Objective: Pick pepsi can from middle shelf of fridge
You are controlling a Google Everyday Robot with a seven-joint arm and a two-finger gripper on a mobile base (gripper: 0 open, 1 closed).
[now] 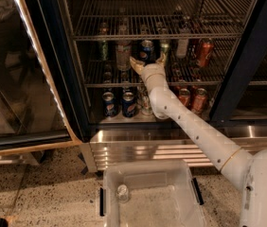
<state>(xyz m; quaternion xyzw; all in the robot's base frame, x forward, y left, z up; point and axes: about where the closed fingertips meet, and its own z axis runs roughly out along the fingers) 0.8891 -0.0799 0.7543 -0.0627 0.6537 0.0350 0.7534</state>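
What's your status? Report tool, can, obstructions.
Two-finger white tool open, at middle wire shelf. Small dark-blue pepsi can between fingers, not gripped. Clear bottle and green-and-white can crowd either side.
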